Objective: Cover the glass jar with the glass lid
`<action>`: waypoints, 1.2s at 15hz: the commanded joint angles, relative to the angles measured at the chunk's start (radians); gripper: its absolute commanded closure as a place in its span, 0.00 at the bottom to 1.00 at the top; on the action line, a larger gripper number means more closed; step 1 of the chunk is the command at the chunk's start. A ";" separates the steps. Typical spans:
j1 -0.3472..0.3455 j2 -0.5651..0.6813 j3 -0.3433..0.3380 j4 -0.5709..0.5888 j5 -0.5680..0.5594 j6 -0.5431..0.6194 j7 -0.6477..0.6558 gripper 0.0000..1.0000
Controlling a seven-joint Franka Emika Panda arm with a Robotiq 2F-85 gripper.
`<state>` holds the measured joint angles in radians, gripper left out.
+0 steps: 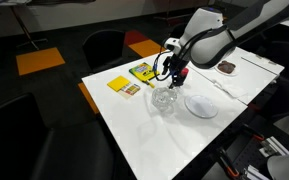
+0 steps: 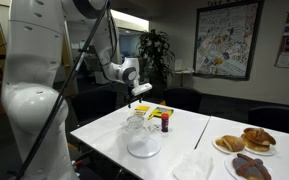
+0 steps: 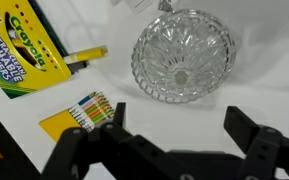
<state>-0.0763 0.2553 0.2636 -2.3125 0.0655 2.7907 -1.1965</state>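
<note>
The glass jar (image 3: pixel 182 55) is a small round cut-glass vessel standing on the white table (image 3: pixel 184 100). It shows in both exterior views (image 1: pixel 164 99) (image 2: pixel 136 123). The glass is see-through, so I cannot tell a separate glass lid from the jar; it may sit on the jar or be out of view. My gripper (image 3: pixel 179 130) is open and empty, its two black fingers spread wide. It hangs above the table just beside the jar, a little higher than it (image 1: pixel 170 68) (image 2: pixel 139 90).
A wider whitish shallow dish (image 1: pixel 201 105) (image 2: pixel 143 147) lies next to the jar. A yellow marker box (image 3: pixel 19 45) (image 1: pixel 141 72), a pack of coloured pencils and a small red bottle (image 2: pixel 165 124) lie nearby. Plates of pastries (image 2: pixel 246 141) stand at the table's end.
</note>
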 commanded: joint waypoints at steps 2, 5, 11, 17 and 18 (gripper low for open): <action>0.066 -0.084 -0.082 -0.067 -0.097 -0.058 0.153 0.00; 0.101 -0.106 -0.133 -0.100 -0.220 -0.079 0.303 0.00; 0.111 -0.085 -0.141 -0.166 -0.254 -0.030 0.439 0.00; 0.107 -0.076 -0.164 -0.208 -0.321 0.025 0.565 0.00; 0.103 -0.072 -0.168 -0.212 -0.329 0.042 0.575 0.00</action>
<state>0.0237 0.1847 0.1174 -2.4912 -0.2259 2.7675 -0.6629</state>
